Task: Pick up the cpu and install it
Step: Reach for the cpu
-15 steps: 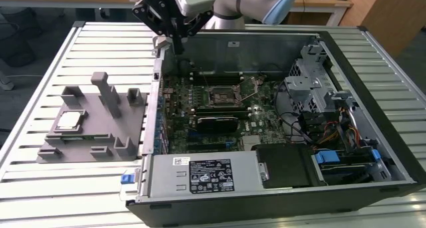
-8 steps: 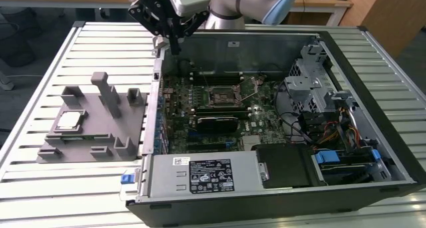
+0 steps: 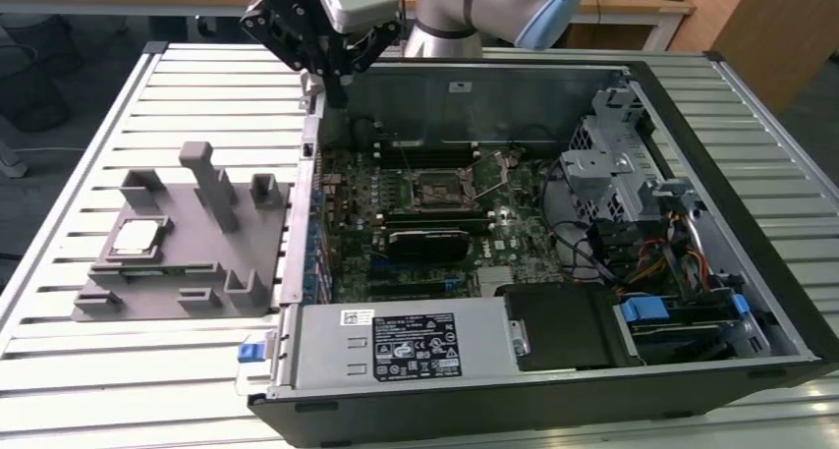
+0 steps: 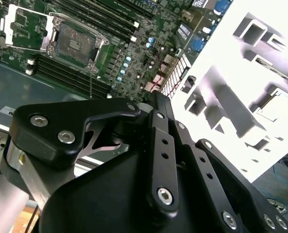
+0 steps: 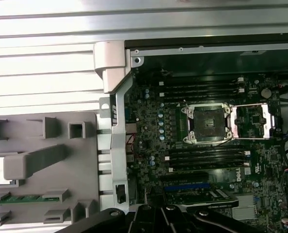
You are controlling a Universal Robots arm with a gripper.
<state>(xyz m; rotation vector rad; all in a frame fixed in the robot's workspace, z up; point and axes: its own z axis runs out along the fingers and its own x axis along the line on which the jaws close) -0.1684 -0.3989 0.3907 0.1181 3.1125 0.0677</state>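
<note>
My black metal gripper [image 3: 336, 84] hangs over the back edge of the open black computer case [image 3: 734, 272], well apart from the chip.

My hand is closed, and I see nothing in it. The small square silver cpu [image 3: 136, 238] lies flat in the grey plastic tray [image 3: 196, 272] on the exterior view's left. To pick it up well, I think I must come straight down and hold its edges softly. The tall grey post [image 3: 199, 174] stands near it and could bump me. The dark square socket [image 5: 206, 124] sits open inside the case.
</note>
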